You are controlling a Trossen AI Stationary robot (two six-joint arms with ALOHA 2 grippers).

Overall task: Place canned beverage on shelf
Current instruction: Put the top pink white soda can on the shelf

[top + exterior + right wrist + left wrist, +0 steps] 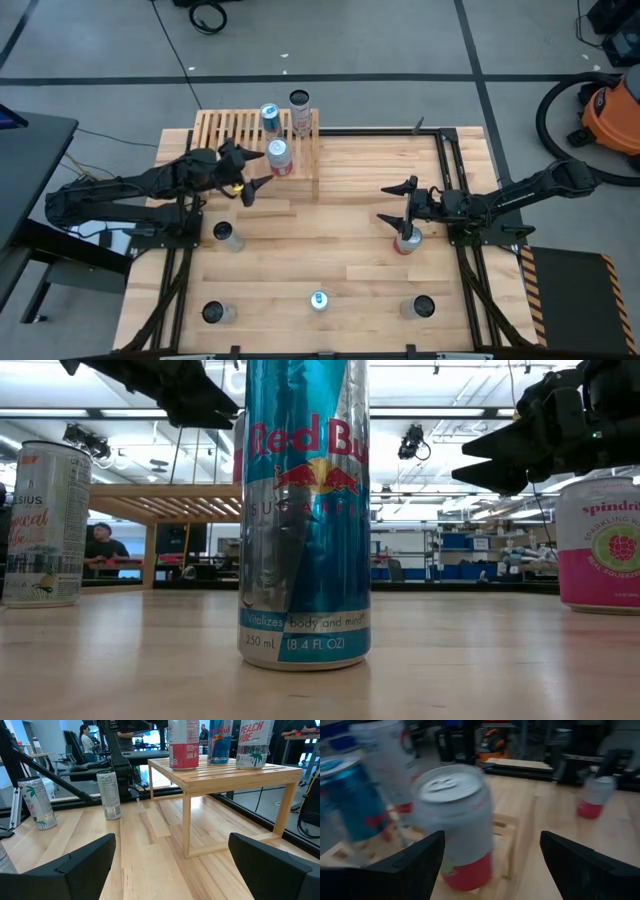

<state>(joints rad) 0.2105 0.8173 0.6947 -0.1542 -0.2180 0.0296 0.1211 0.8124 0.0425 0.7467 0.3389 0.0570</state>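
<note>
- The shelf (240, 135) is a low rack of pale wood with thin slats on top. It stands at the far left part of the wooden surface (340, 230).
- Three cans stand on the shelf: a blue and silver can (270, 118), a pale can with a dark top (300, 110), and a red and white can (279, 157) near the front edge.
- The left end effector (247, 172) is just beside the red and white can. Its fingers are spread wide, one on each side, and they do not grip the can.
- In the left wrist view the red and white can (455, 825) stands upright on the slats between the two dark fingers (415, 862), with a gap only on the right side.
- The right end effector (398, 203) is over the right part of the surface, open wide and holding nothing. A pink can (406, 241) stands right by it.
- More cans stand on the surface: one near the left arm (227, 236), one at the front left (214, 313), a blue can at the front middle (318, 300), and one at the front right (422, 306).
- In the low view the blue can (305, 510) stands very close and upright.
</note>
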